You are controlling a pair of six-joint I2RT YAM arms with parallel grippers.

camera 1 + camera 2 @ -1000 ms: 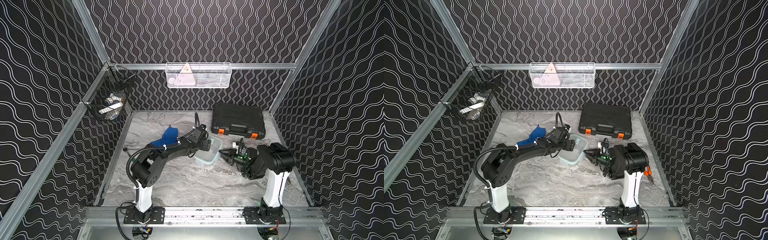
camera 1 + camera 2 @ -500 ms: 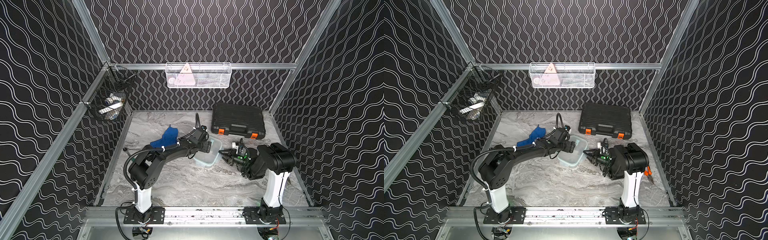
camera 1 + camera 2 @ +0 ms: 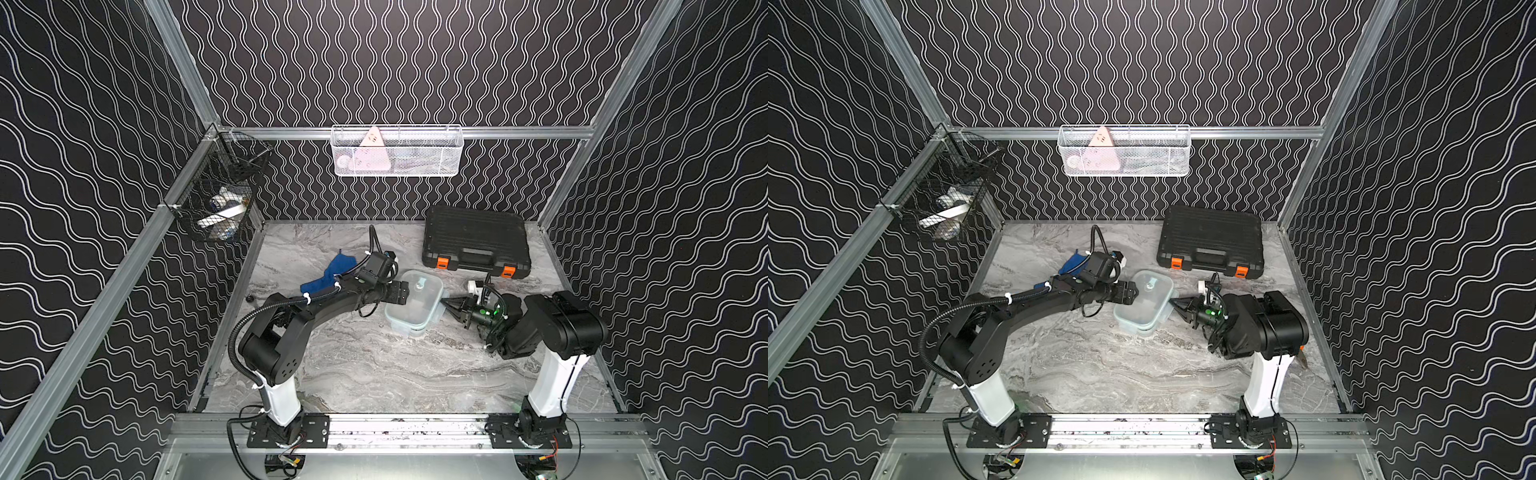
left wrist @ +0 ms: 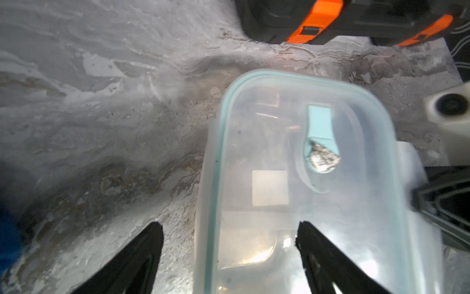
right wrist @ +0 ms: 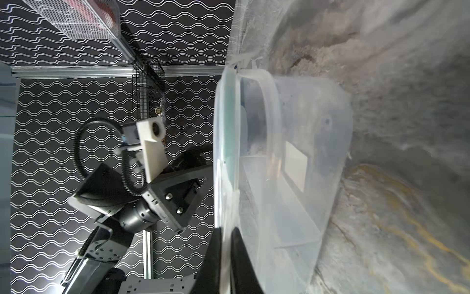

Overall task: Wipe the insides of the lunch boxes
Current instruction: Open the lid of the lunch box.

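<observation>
The box (image 3: 413,305) sits mid-desk, lid (image 5: 223,152) on. The right hand (image 5: 225,239) is pinched on the lid's rim; the left hand (image 4: 229,226) gapes astride the box's wall. Best clamp left on the base, then peel the lid up slowly

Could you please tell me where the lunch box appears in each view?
Top view: lunch box just below centre.
Top view: lunch box just below centre, a touch left.
Left wrist: lunch box fills picture's lower right.
Right wrist: lunch box mid-picture, seen side-on.
Shared landmark: right tool at its rim.
</observation>
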